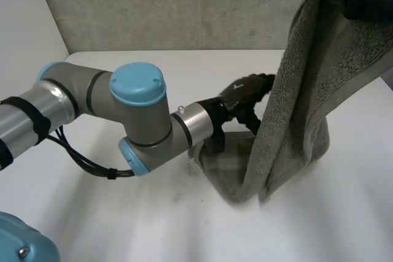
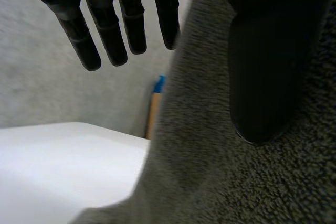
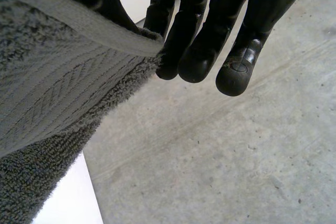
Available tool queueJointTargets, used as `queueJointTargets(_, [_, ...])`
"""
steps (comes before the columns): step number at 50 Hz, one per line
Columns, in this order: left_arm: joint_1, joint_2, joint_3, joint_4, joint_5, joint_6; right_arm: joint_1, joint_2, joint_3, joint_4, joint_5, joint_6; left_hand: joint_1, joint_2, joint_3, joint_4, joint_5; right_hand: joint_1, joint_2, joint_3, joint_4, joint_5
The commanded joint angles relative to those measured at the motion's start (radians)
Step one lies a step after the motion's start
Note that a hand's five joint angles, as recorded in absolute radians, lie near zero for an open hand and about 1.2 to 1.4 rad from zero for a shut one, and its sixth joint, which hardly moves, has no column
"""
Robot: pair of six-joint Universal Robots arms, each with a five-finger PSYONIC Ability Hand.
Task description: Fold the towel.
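Towel [image 1: 307, 90]: grey terry cloth, with a flat woven band and a hemmed edge at its raised end. It is suspended from the upper right of the frame and draped in long vertical folds. Its lower end is bunched on the white table [image 1: 92, 213] at lower centre-right. Unfolded.

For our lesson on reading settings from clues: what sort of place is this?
Probably a robotics lab or test room: a white table, a plain grey wall behind it, a concrete floor, and a robot arm beside a hanging towel.
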Motion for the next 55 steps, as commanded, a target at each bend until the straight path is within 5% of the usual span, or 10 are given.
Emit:
queueJointTargets(1, [-0.003,-0.026,0.001,-0.047,0.221,-0.037,0.002,0.015,0.014,-0.009,0.004,-0.006,0.476,0.475,0.474,0.481,0.48,0.055,0.056,0.049,0.053,0.042])
queueJointTargets(4, [0.0,-0.026,0.009,-0.073,0.338,-0.036,-0.003,0.018,0.017,-0.011,0.004,-0.006,0.872,0.871,0.87,0.877,0.876,0.055,0.056,0.049,0.053,0.042])
queueJointTargets(7, [0.003,-0.023,0.018,-0.075,0.34,-0.036,-0.006,0.018,0.02,-0.011,0.004,-0.007,0.912,0.911,0.91,0.916,0.916,0.055,0.056,0.049,0.053,0.042])
queueJointTargets(10, [0.022,-0.014,0.032,-0.075,0.196,-0.029,-0.01,0.018,0.026,-0.012,0.004,-0.01,0.912,0.911,0.91,0.916,0.916,0.055,0.056,0.049,0.053,0.042])
queueJointTargets(12, [0.077,0.013,0.035,-0.075,-0.055,-0.008,-0.01,0.018,0.032,-0.012,0.005,-0.018,0.912,0.911,0.91,0.916,0.916,0.055,0.056,0.049,0.053,0.042])
queueJointTargets(17, [0.126,0.104,-0.008,-0.076,-0.348,0.114,-0.013,0.018,0.038,-0.012,0.007,-0.032,0.912,0.911,0.91,0.916,0.916,0.055,0.056,0.049,0.053,0.042])
queueJointTargets(20, [0.151,0.177,-0.069,-0.071,-0.416,0.223,-0.015,0.018,0.043,-0.011,0.007,-0.036,0.912,0.911,0.91,0.916,0.916,0.055,0.056,0.049,0.053,0.042])
queueJointTargets(37, [0.177,0.678,-0.474,0.047,-0.42,0.363,-0.016,0.013,0.058,-0.008,0.039,-0.025,0.912,0.911,0.91,0.916,0.916,0.055,0.056,0.049,0.053,0.042])
queueJointTargets(44, [0.175,0.915,-0.639,0.008,-0.407,0.545,-0.015,0.016,0.081,0.003,0.08,-0.016,0.912,0.911,0.91,0.916,0.916,0.055,0.056,0.049,0.053,0.042])
queueJointTargets(55, [0.181,0.928,-0.782,-0.136,-0.403,0.721,-0.009,0.113,0.179,0.006,0.088,-0.012,0.912,0.911,0.91,0.916,0.916,0.055,0.056,0.049,0.053,0.042])
